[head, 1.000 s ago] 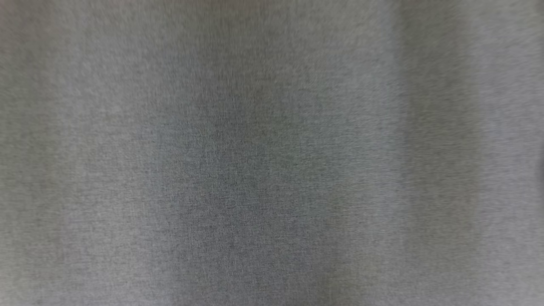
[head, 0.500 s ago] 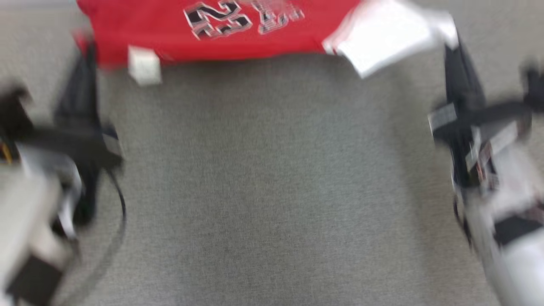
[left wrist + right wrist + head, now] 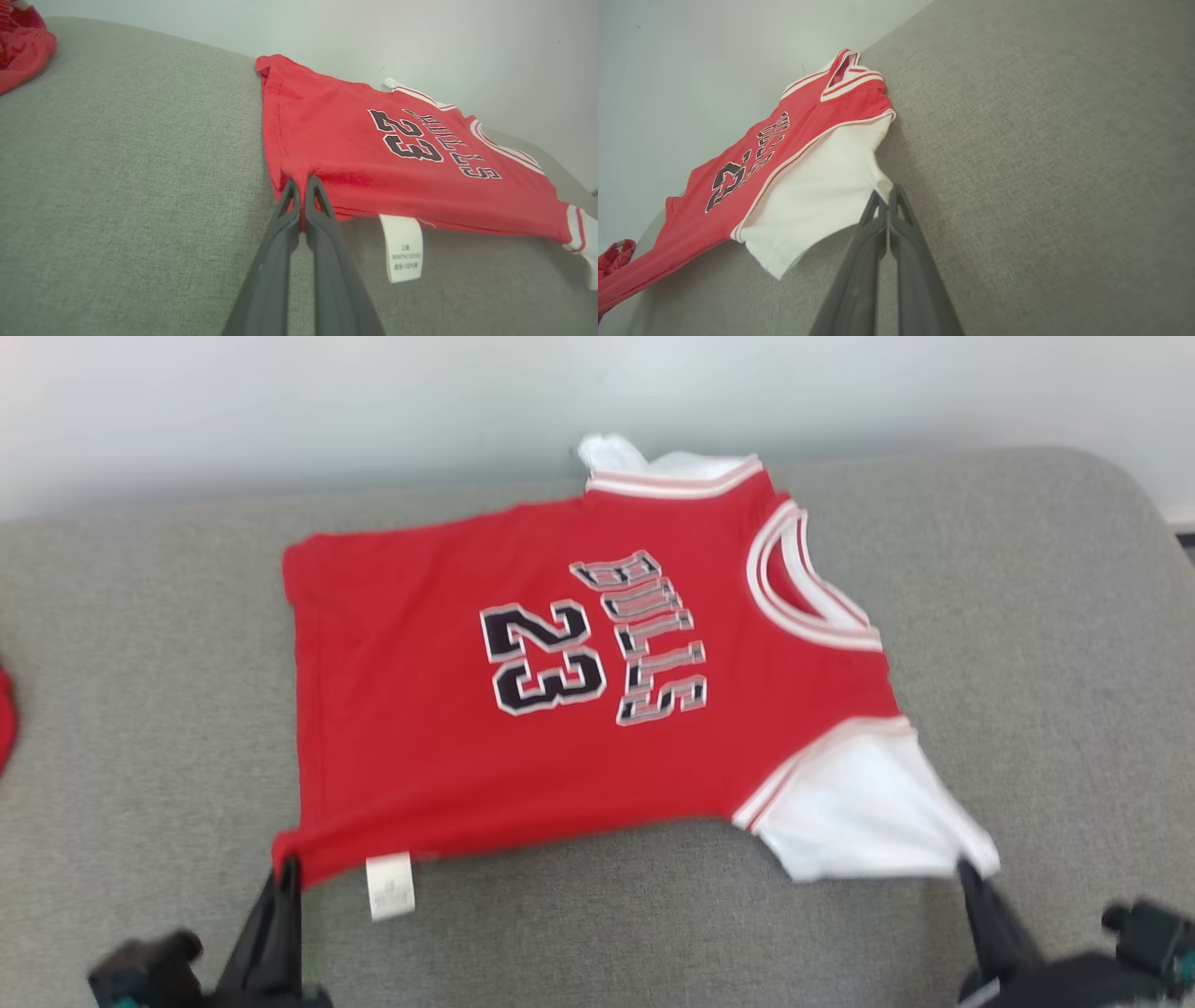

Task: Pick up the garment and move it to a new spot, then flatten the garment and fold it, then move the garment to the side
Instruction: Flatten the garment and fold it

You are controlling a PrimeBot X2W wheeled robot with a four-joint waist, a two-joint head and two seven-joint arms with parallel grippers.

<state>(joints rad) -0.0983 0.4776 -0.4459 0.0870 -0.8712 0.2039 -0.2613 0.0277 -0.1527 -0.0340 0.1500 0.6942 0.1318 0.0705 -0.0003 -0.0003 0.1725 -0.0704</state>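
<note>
Flattening step: the jersey [image 3: 560, 737] lies spread on the cushion [image 3: 140, 709], left pincer [image 3: 286, 870] clamped on its hem corner, right pincer [image 3: 965, 872] on the white sleeve tip; next, probably let go and regrip to fold

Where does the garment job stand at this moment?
Done: the red jersey lies spread face-up on the grey cushion, so the move looks complete. In hand: flattening, left hand shut on its hem corner, right hand on the white sleeve tip. Left: no fold yet, nor the move aside.
</note>
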